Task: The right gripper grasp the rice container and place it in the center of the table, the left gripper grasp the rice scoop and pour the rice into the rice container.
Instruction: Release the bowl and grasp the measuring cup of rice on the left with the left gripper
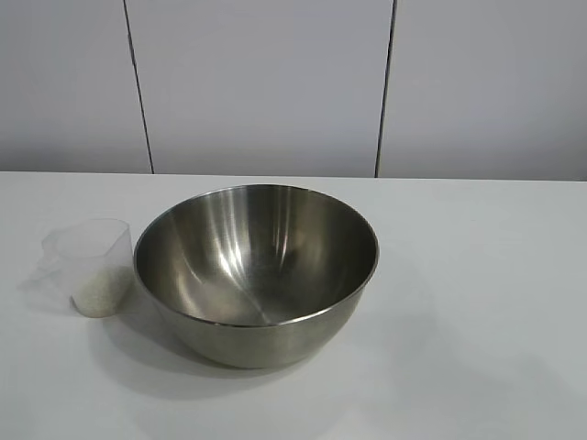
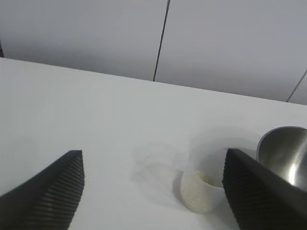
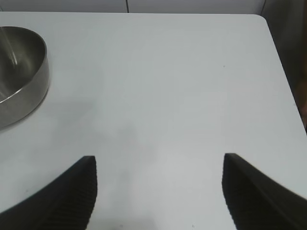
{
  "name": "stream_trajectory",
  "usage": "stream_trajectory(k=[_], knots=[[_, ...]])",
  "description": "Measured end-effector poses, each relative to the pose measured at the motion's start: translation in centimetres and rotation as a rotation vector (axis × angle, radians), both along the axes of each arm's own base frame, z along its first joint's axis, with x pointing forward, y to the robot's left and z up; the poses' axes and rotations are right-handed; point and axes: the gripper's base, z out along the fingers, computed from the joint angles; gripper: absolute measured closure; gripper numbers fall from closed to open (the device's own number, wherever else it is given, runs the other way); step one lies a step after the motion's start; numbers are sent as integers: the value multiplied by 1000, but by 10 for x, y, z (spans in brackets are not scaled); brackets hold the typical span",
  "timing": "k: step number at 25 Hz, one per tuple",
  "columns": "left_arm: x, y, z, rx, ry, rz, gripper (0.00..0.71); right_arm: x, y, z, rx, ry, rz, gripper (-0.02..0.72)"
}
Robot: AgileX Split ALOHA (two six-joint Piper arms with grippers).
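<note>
Left pincer, jaws apart and empty, should straddle the scoop squarely, grip below its rim, keeping rice level.

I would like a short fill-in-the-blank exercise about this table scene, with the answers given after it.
1. The rice lies inside the ____, not in the steel bowl.
2. In the exterior view the rice scoop stands to the ____ of the bowl.
3. The left gripper holds ____; its fingers stand apart.
4. The right gripper is open above the bare white ____.

Answers: rice scoop; left; nothing; table
</note>
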Motion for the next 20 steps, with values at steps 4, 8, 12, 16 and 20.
stream_trajectory(k=[4, 8, 12, 16, 20], knots=[[-9, 3, -18, -5, -52, 22, 137, 0, 0, 0, 0, 0, 0, 201], [-8, -1, -17, 29, -137, -34, 137, 0, 0, 0, 0, 0, 0, 201], [6, -7, -33, 84, -33, -88, 137, 0, 0, 0, 0, 0, 0, 201], [27, -11, -58, 110, 49, -120, 137, 0, 0, 0, 0, 0, 0, 201], [41, -15, -92, 22, 155, -127, 137, 0, 0, 0, 0, 0, 0, 201]])
